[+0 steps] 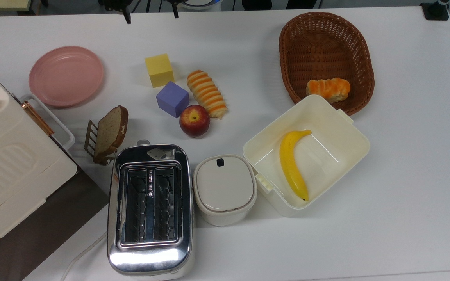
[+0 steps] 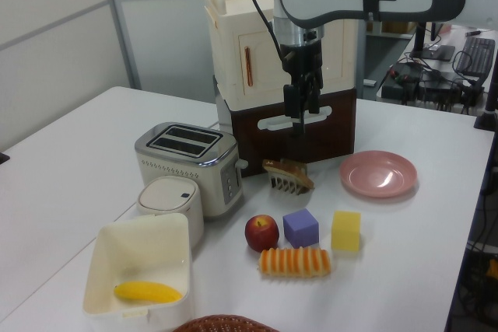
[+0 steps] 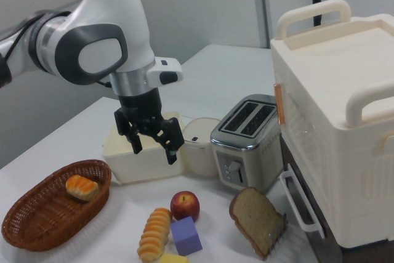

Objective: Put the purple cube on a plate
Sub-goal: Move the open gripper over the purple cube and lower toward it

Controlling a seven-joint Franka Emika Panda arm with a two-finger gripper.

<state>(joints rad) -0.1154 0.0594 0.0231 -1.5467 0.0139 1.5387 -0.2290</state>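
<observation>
The purple cube [image 1: 172,98] rests on the white table between a yellow cube [image 1: 159,70] and a red apple [image 1: 194,120]; it also shows in the left view [image 2: 300,227] and the right view [image 3: 186,236]. An empty pink plate [image 1: 66,76] lies toward the top view's left, and at the left view's right [image 2: 378,172]. My gripper [image 3: 154,147] hangs open and empty, high above the table and well apart from the cube. Its dark fingertips [image 1: 126,17] poke in at the top view's upper edge. In the left view the gripper [image 2: 300,111] hovers above the bread slice.
A striped bread roll [image 1: 206,93] touches the cube's side. A bread slice on a rack [image 1: 109,132], a toaster [image 1: 149,208], a lidded white pot [image 1: 225,189], a cream box with a banana [image 1: 293,164] and a wicker basket [image 1: 326,43] surround them. A tall cream cabinet [image 2: 264,52] stands behind.
</observation>
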